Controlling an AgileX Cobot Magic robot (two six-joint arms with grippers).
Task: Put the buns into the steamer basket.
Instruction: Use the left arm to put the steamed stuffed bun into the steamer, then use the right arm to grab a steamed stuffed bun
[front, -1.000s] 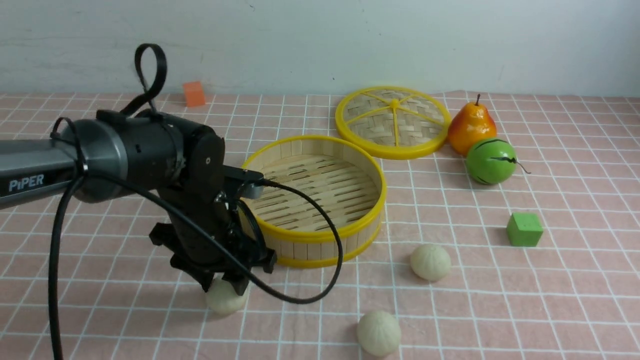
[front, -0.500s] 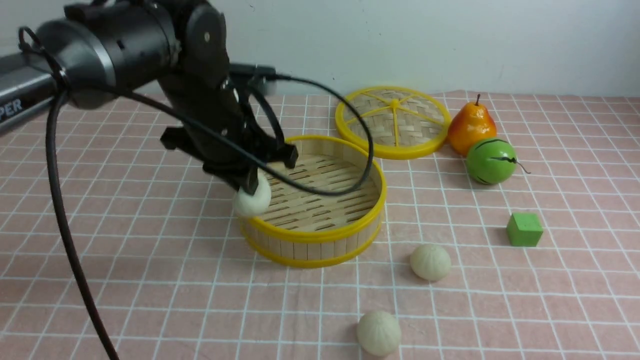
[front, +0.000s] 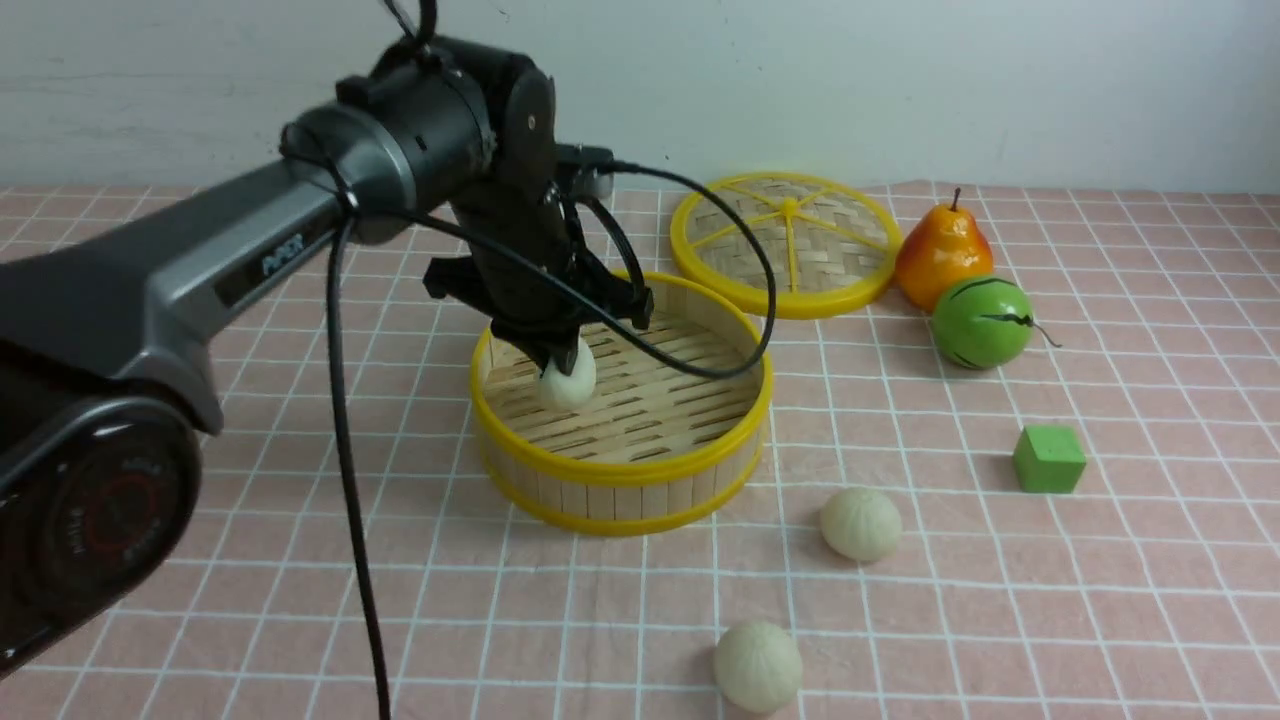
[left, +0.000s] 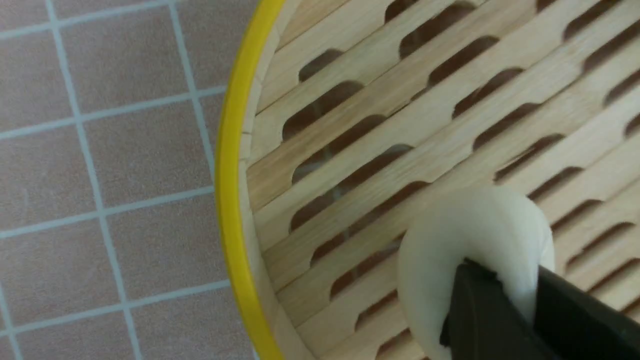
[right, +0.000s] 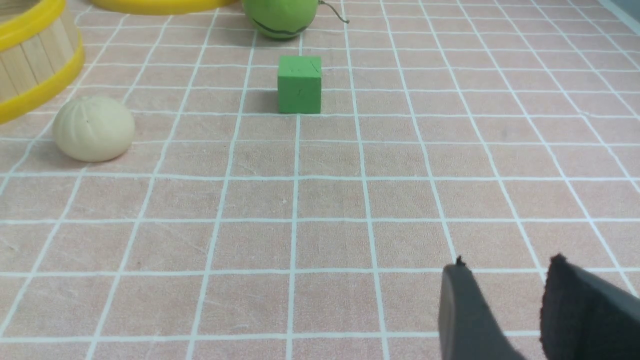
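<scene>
The steamer basket (front: 620, 470) stands mid-table, its slatted floor and yellow rim (left: 227, 175) filling the left wrist view. My left gripper (front: 565, 358) hangs inside it near the left wall, shut on one bun (front: 570, 383), which bulges out past the black fingers (left: 480, 310) just above the slats. Two more buns lie on the cloth in front of the basket: one (front: 860, 523) at its front right, one (front: 757, 665) close to the near edge. My right gripper (right: 505, 267) shows only in its wrist view, open and empty, low over the cloth; a bun (right: 93, 128) lies far ahead.
Behind the basket lies the flat woven lid (front: 787, 240). To its right are an orange pear (front: 942, 255) and a green striped fruit (front: 981, 322). A green cube (front: 1048, 459) sits on the right. The left arm's black cable loops over the basket.
My left gripper closed on the bun lying front left of the basket, lifted it, and carried it over the rim into the basket. The other two buns stayed put.
</scene>
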